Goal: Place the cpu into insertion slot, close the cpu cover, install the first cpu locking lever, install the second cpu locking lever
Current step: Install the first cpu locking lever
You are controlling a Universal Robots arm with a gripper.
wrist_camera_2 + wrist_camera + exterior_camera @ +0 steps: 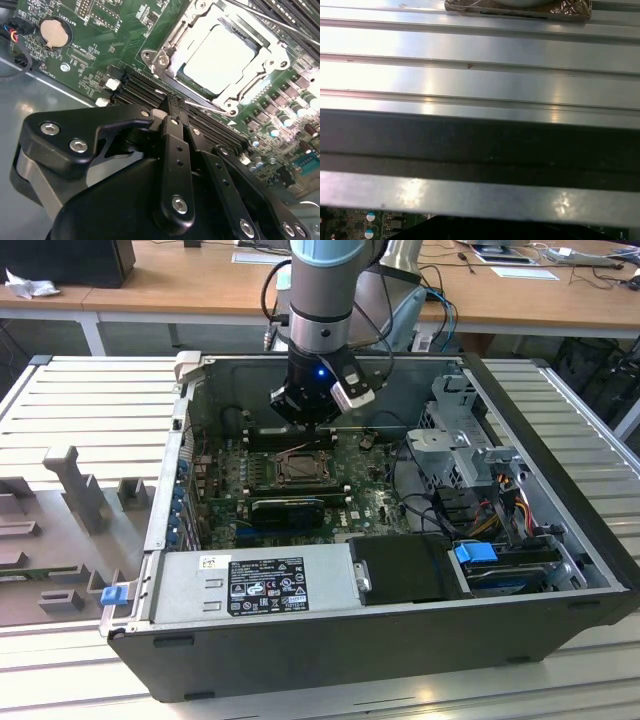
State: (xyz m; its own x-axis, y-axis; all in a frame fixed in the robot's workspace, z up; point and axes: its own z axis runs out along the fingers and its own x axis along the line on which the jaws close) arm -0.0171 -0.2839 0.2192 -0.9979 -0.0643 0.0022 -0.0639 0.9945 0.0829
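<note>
With the cpu seated in the insertion slot and the cpu cover lowered over it, the pincer, fingers together, hovers beside the socket at a locking lever.

My gripper is matte black with silver screw heads. Beyond it the cpu shows a pale silvery face inside the shiny silver cpu cover, on a green motherboard. The table is ribbed silver.
</note>
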